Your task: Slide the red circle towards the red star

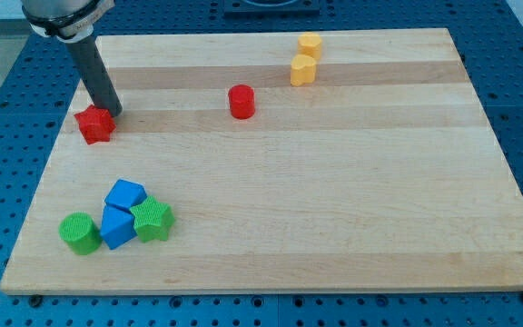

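Observation:
The red circle (241, 101) stands on the wooden board in the upper middle of the view. The red star (94, 124) lies near the board's left edge, well to the left of the circle and slightly lower. The dark rod comes down from the view's top left. My tip (113, 113) rests at the star's upper right corner, touching or nearly touching it, far to the left of the red circle.
Two yellow blocks (304, 69) (310, 44) sit near the board's top edge, right of the circle. At the lower left a cluster holds a green circle (80, 233), two blue blocks (124, 194) (116, 227) and a green star (152, 220). A blue pegboard surrounds the wooden board (334, 209).

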